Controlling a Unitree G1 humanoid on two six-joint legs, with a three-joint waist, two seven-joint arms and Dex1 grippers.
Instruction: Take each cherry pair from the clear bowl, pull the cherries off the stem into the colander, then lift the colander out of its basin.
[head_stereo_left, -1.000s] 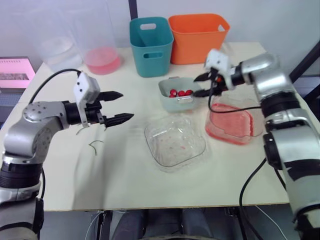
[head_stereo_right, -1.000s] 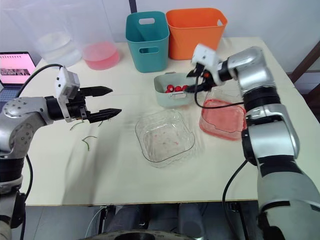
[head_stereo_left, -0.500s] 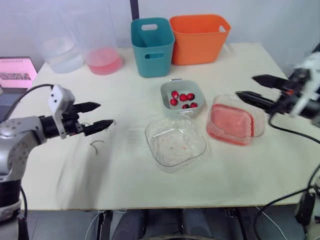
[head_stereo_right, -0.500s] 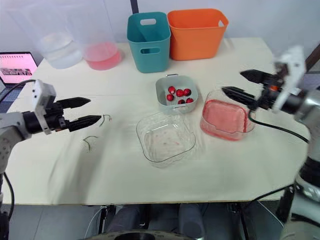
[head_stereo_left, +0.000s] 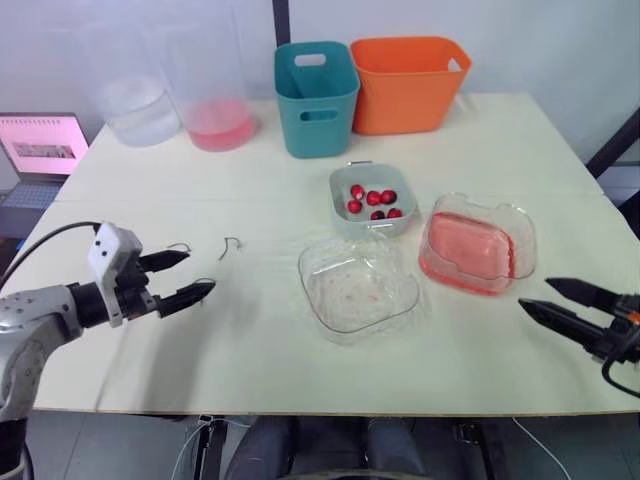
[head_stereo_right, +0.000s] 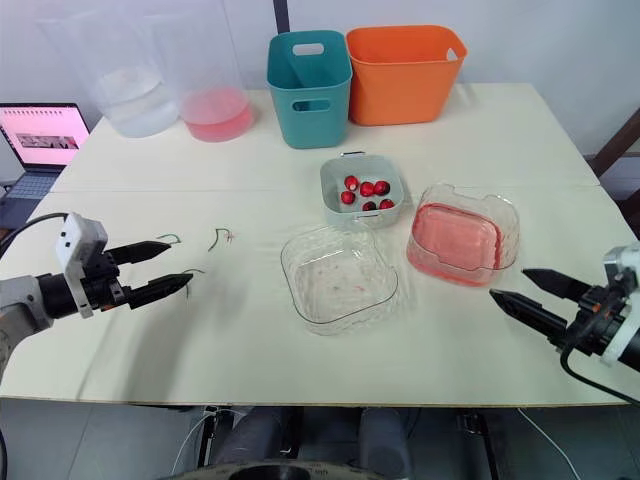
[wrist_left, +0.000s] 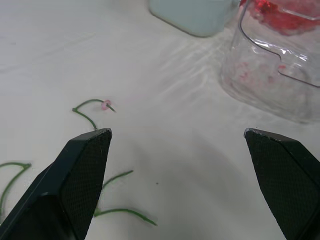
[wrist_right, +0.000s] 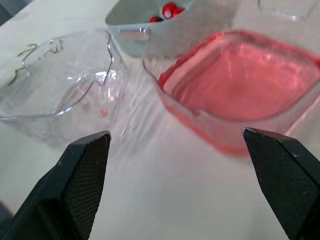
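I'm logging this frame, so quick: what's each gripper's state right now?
Left black two-finger gripper: open, holding nothing.
Right black two-finger gripper: open, holding nothing.

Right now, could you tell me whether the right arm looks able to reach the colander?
Probably yes: the right gripper is open, and only the low pink container sits between it and the colander, so it could likely pass above.

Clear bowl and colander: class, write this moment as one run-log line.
clear bowl: empty | colander: holds cherries, unlifted | stems: on table | left gripper: open, empty | right gripper: open, empty
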